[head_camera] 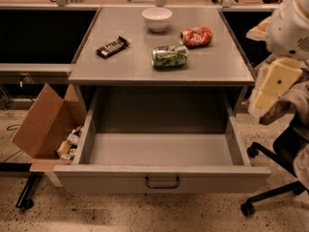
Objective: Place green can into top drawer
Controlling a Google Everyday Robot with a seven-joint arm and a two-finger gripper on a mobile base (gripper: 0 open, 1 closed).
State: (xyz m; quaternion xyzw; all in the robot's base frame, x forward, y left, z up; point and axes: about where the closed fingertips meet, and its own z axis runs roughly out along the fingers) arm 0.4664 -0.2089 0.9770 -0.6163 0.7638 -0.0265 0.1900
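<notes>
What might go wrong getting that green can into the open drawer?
The green can lies on its side, dented, so it may roll or slip from a grasp. The red can close by might get knocked. The pincer hangs to the right, above the desk's right edge, so swinging in could clip the tabletop.

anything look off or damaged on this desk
Both cans lie on their sides, dented: the green can mid-tabletop, the orange-red can behind it to the right. The top drawer hangs open. The tool is at the right edge, clear of both.
</notes>
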